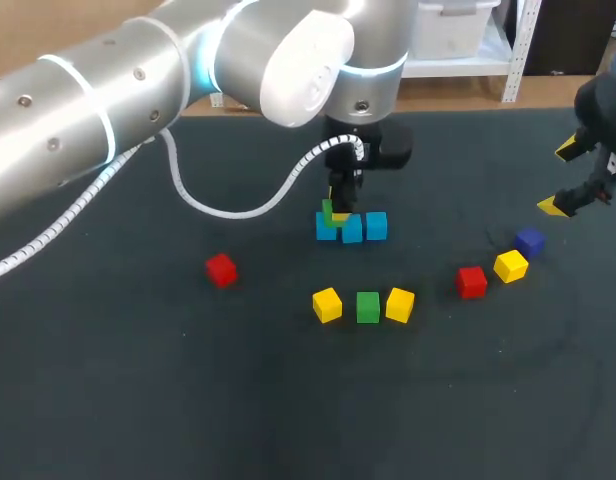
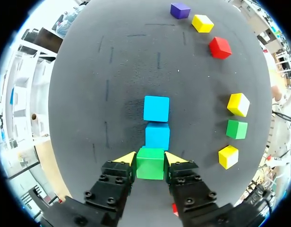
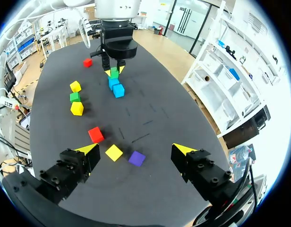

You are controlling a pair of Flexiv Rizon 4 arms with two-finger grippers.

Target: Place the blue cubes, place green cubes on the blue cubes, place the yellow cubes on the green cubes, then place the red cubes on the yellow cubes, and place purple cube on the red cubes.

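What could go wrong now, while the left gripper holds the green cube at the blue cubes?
1. The green cube, shut in the left gripper, is at the end of the blue row; if it is off-centre, it may tip or slide off on release.
2. The next blue cube lies very close to the fingers, so opening them might nudge it.

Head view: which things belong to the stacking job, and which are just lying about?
Job: three blue cubes; green cube in left tool; loose green cube; three yellow cubes; two red cubes; purple cube.
Lying about: nothing besides the dark table.
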